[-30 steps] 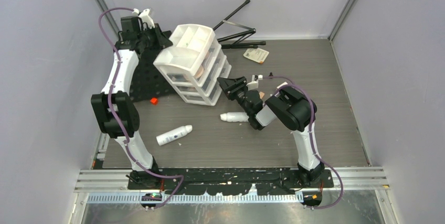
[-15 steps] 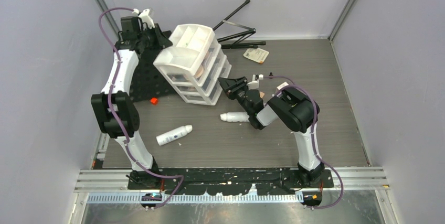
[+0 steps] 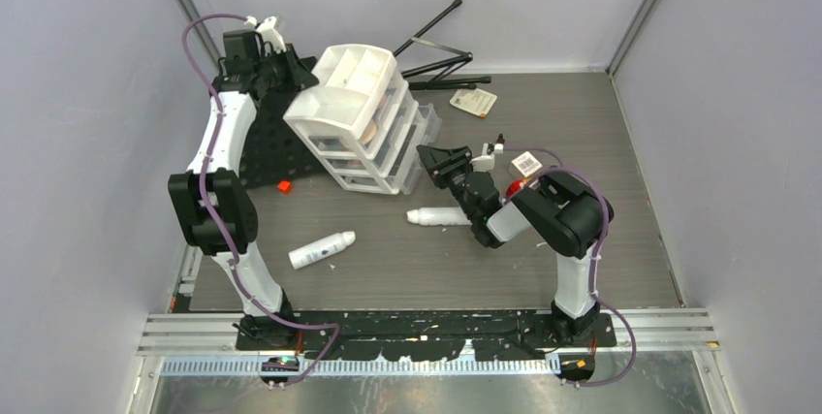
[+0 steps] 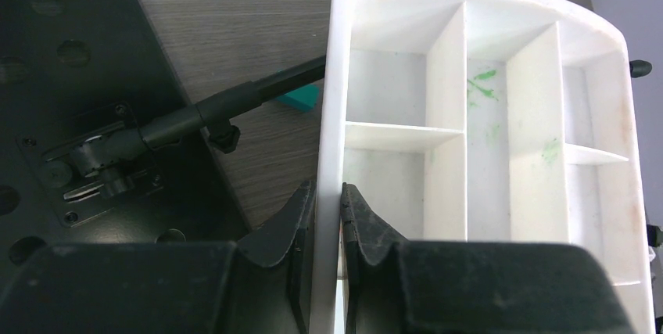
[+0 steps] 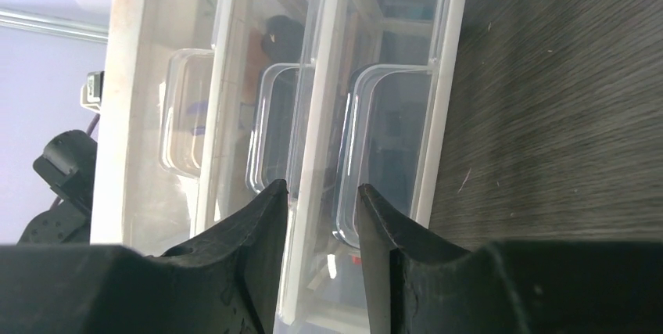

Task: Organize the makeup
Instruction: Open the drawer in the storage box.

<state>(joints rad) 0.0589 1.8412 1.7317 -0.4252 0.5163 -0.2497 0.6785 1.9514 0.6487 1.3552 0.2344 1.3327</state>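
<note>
Left jaws: together, clamped on the organizer's (image 4: 328, 76) rim wall, one finger (image 4: 301, 217) outside, the other inside. In the top view the fingers show at the organizer's rim.

Organizer: matte white plastic. Its top tray is split by thin partitions, with green smears on the floor. Below are clear drawers with rounded pull lips. The lowest drawer (image 3: 426, 123) stands out of the frame.

Right jaws: partway apart, astride the white rail (image 5: 313, 154) between two drawer fronts. Cannot tell whether they pinch anything.

Hard to read: a peach blur (image 3: 373, 129) behind a clear front, and a dark shape (image 5: 283, 37) inside, unidentifiable.

Makeup in the open: two white cylindrical bottles on their sides on the grey wood-grain bench (image 3: 582, 123). One (image 3: 433, 216) is just beside the right forearm. The other (image 3: 323, 250) is between the arms, well apart from the organizer.
</note>
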